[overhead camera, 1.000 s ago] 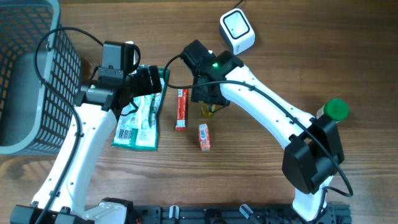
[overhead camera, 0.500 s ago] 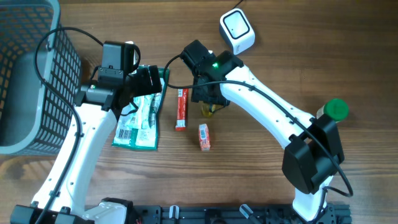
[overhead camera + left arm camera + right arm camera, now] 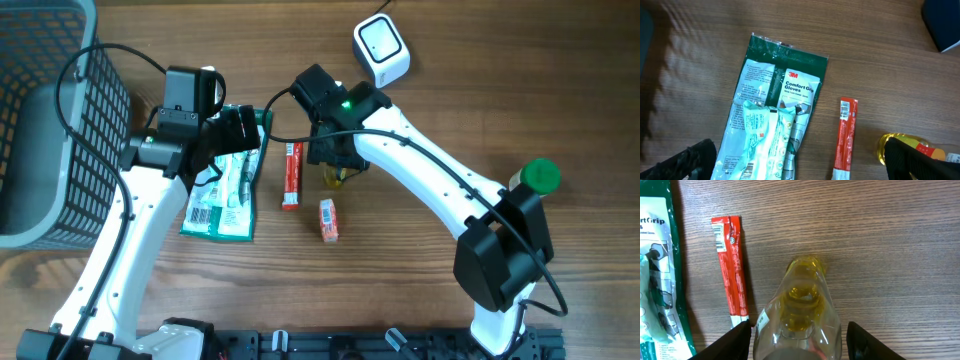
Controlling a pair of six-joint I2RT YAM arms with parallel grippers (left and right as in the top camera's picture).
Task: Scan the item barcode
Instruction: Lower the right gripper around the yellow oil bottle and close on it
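A small clear bottle (image 3: 802,295) with yellow liquid stands between the fingers of my right gripper (image 3: 799,342), which is part open around it well above the table; its yellow end shows at the arm's edge (image 3: 336,178). The white barcode scanner (image 3: 382,48) sits at the back, beyond the right arm. My left gripper (image 3: 802,167) hangs open over a green glove pack (image 3: 790,85) with a mint packet (image 3: 765,145) lying on it, gripping nothing. A red stick sachet (image 3: 731,265) lies between the pack and the bottle.
A grey mesh basket (image 3: 45,120) fills the far left. A small orange packet (image 3: 328,218) lies in front of the red sachet. A green-capped object (image 3: 541,175) stands at the right by the right arm's base.
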